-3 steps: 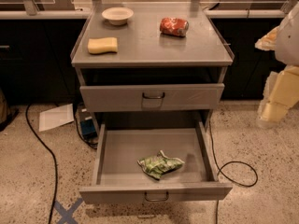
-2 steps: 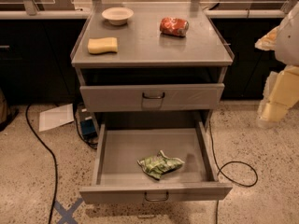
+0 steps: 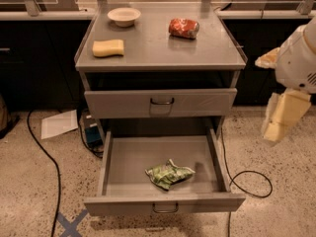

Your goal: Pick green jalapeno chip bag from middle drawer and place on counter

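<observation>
Speckled floor (image 3: 29, 191), cables trailing. Up and left of the gripper (image 3: 281, 116), the counter (image 3: 158, 51) bears a yellow sponge (image 3: 108, 48), a white bowl (image 3: 124, 16) and a red can (image 3: 183, 27). Down and left of it, the green jalapeno chip bag (image 3: 169, 174) lies crumpled in the open middle drawer (image 3: 131, 157). The gripper hangs at the right edge, its arm cut off; its grip is open.

The counter's (image 3: 163, 51) grey metal surface carries three things, well apart: a white bowl (image 3: 124, 16) at back left, a yellow sponge (image 3: 108, 48) nearer the front left, a shiny red can (image 3: 183, 27) at back right. My jaws hang off its right side, above its level.
</observation>
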